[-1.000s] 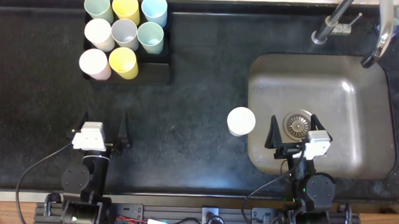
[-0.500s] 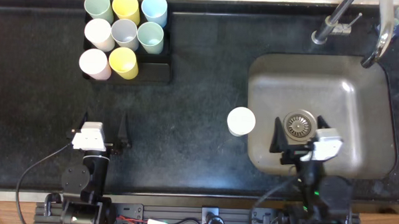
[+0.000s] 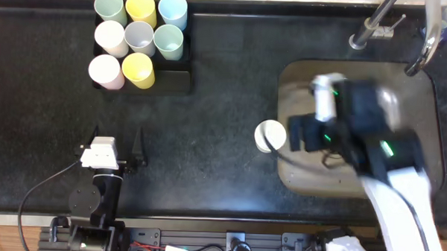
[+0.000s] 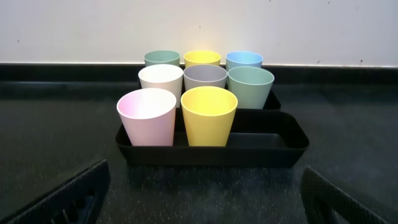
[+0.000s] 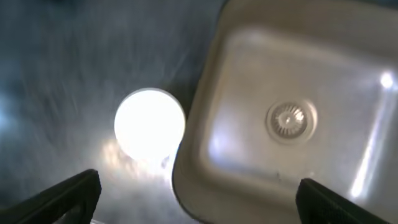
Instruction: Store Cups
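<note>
A white cup (image 3: 270,136) stands upright on the dark counter, just left of the sink; it is also in the right wrist view (image 5: 149,123). My right gripper (image 3: 301,134) hangs lifted over the sink's left rim, open and empty (image 5: 198,180), the cup a little ahead of its fingers. A black tray (image 3: 173,80) at the back left holds several pastel cups (image 3: 138,70), with one bare slot at its front right. My left gripper (image 3: 117,137) rests open near the front edge, facing the tray (image 4: 273,134) from a distance.
The steel sink (image 3: 403,94) with its drain (image 5: 290,118) takes up the right side, and a faucet (image 3: 376,26) stands behind it. Bare dark counter (image 3: 216,110) lies between the tray and the white cup.
The right arm has lifted from its rest at the sink's front edge and swung up over the sink's left side toward the white cup. The left arm has not moved.
</note>
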Motion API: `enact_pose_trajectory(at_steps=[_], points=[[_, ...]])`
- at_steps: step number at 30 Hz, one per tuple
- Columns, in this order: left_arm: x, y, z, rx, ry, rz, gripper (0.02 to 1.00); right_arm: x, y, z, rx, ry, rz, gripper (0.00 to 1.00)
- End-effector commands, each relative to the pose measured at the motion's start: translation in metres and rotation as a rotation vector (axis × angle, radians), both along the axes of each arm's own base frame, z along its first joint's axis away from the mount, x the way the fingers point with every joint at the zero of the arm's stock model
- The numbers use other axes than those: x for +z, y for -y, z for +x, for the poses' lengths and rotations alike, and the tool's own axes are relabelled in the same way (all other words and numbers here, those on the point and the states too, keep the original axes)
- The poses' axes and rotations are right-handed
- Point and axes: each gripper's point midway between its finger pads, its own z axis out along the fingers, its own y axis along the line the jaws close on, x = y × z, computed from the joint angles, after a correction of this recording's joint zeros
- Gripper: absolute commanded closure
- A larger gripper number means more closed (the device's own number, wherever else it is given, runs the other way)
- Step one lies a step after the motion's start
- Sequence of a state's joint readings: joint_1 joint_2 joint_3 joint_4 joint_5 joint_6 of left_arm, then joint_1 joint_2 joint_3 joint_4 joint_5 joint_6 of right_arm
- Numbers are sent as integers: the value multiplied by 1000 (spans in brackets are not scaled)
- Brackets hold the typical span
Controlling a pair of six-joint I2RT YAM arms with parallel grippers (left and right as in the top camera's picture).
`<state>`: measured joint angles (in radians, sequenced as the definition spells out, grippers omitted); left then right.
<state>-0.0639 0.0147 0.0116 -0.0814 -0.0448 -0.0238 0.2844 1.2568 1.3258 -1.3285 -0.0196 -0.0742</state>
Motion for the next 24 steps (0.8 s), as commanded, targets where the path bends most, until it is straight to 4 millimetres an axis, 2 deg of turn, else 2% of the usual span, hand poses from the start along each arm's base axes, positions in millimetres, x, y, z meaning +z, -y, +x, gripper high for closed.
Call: enact_pose_trajectory(at_steps=[1, 7, 12, 17, 24], points=[[1, -2, 0, 13, 9, -7, 20, -22, -15, 16, 164, -79, -64, 3], [1, -2, 0, 13, 9, -7, 20, -61, -18, 25, 278, -195, -123, 5], [1, -2, 0, 13, 9, -7, 20, -81, -18, 29, 330, -253, -150, 3], [1, -2, 0, 13, 10, -7, 20, -96, -12, 37, 324, -279, -201, 3], [1, -2, 0, 13, 9, -7, 20, -104, -17, 43, 327, -282, -185, 3]])
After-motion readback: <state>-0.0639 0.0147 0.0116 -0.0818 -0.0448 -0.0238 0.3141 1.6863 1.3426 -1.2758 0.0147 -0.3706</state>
